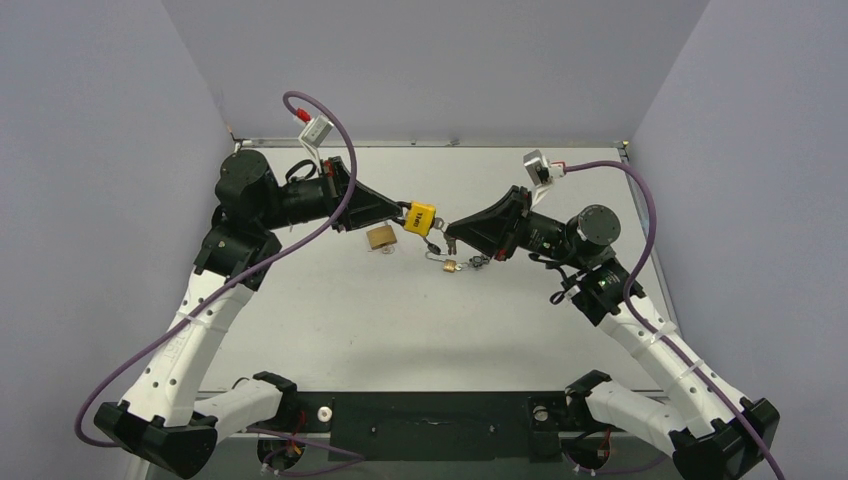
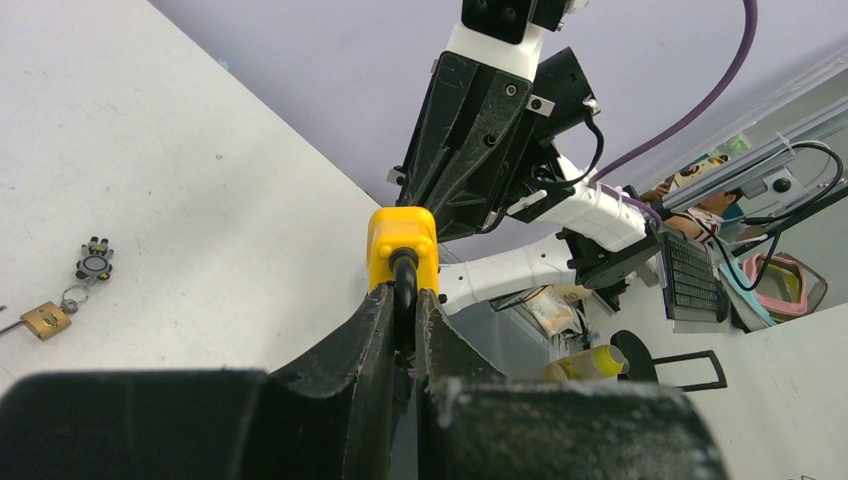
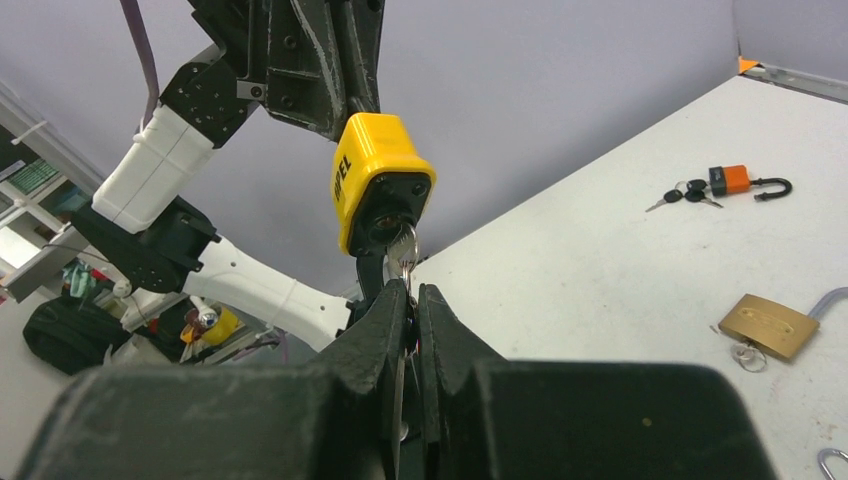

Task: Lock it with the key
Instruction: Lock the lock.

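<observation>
Two slim grips: left hand (image 2: 403, 310) clamps the yellow plastic-cased padlock (image 3: 380, 185) by its shackle (image 2: 403, 268), right hand (image 3: 406, 300) pinches the silver key (image 3: 402, 245); off-axis twisting could dislodge either.

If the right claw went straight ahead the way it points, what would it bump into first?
The yellow padlock, right in front. The right claw pinches a key whose blade sits in the keyhole, and the left claw holds the padlock from the other side.
</observation>
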